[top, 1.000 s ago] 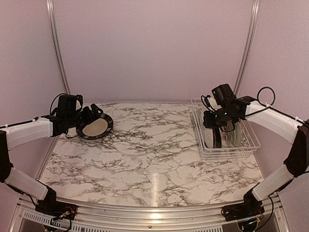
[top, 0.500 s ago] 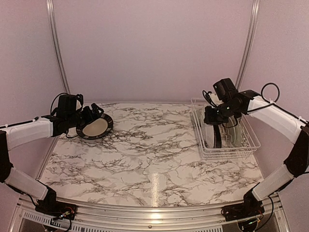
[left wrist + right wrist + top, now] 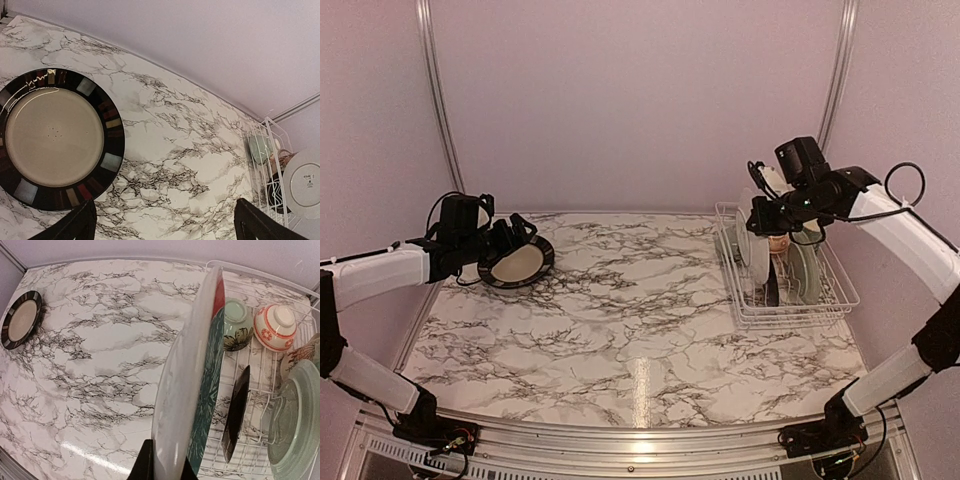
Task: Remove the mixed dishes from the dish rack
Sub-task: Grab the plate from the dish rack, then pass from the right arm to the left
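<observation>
A black-rimmed plate (image 3: 516,263) with a cream centre lies flat on the marble table at the far left; it also shows in the left wrist view (image 3: 55,137). My left gripper (image 3: 513,233) hangs just above its near-left rim, open and empty, fingers wide apart (image 3: 165,227). My right gripper (image 3: 761,215) is shut on the rim of a white-backed plate (image 3: 757,250) with a teal and red front (image 3: 187,390). It holds the plate upright above the left end of the white wire dish rack (image 3: 825,300).
In the rack (image 3: 260,455) stand a thin black plate (image 3: 235,415) and a pale green plate (image 3: 290,425). An orange-red-and-white bowl (image 3: 274,327) and a greenish flowered cup (image 3: 236,325) lie at its far end. A wall stands close behind.
My right gripper has risen with the white-backed plate, lifting it up out of the rack's dividers. The left arm and the black-rimmed plate have not moved.
</observation>
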Controlling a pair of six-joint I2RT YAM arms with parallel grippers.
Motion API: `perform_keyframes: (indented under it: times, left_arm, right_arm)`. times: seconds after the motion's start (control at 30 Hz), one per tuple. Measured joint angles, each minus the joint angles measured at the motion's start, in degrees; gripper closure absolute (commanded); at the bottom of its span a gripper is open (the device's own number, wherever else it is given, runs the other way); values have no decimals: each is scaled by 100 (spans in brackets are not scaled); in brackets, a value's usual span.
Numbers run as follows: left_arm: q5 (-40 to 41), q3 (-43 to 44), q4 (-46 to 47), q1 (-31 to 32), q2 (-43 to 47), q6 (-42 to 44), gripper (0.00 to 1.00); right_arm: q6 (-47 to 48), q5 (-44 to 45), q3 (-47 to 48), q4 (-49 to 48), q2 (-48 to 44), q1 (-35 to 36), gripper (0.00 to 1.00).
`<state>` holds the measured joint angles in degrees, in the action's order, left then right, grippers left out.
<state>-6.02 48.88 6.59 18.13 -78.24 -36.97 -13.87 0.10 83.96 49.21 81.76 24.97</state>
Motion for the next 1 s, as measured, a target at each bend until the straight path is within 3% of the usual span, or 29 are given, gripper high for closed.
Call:
perform_keyframes:
  times: [0.3, 0.6, 0.8, 1.0]
  left_arm:
    - [-212, 2, 4, 4, 0, 4, 2]
    - [-645, 127, -28, 7, 15, -9, 2]
    - [-1067, 293, -153, 7, 17, -59, 2]
    - [-1716, 651, -286, 7, -111, -190, 4]
  right_arm:
    - [1108, 389, 76, -46, -216, 160, 100]
    - [2822, 1849, 358, -859, 306, 1851, 100]
    - [4262, 1989, 343, -1644, 970, 2568, 100]
    - [5534, 1971, -297, -2258, 1272, 3123, 100]
